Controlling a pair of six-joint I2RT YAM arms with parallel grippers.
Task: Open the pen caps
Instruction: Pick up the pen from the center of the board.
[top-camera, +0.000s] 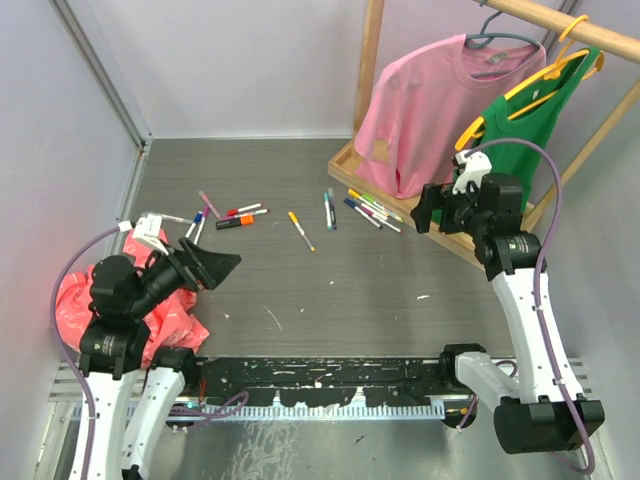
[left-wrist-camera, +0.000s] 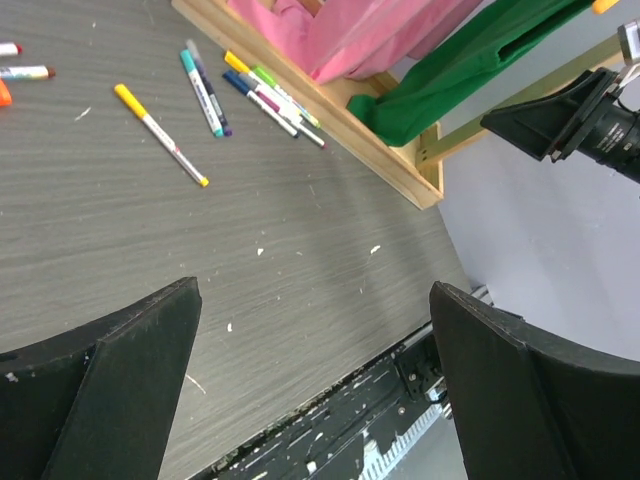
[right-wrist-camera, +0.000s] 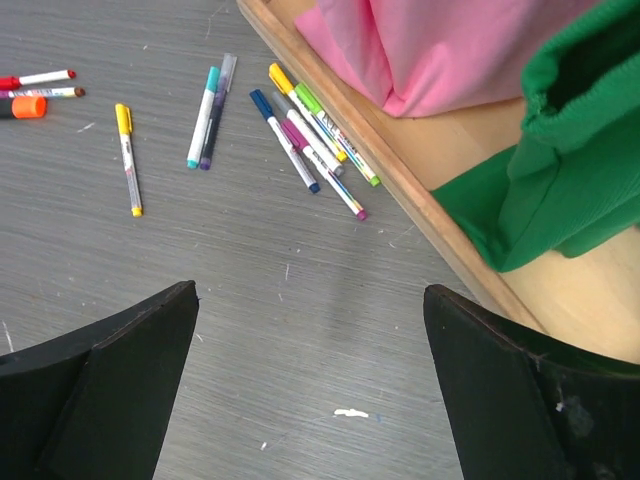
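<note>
Several slim pens lie capped on the grey table. A yellow-capped pen lies alone mid-table. A teal pen and a purple pen lie side by side behind it. A cluster of pens lies against the wooden base. Red-capped pens and a thick orange-black marker lie at the back left. My left gripper is open and empty, above the table's near left. My right gripper is open and empty, above the table near the cluster.
A wooden clothes rack base stands at the back right, with a pink shirt and a green shirt on hangers. A red-pink cloth lies at the left under my left arm. A black strip runs along the near edge.
</note>
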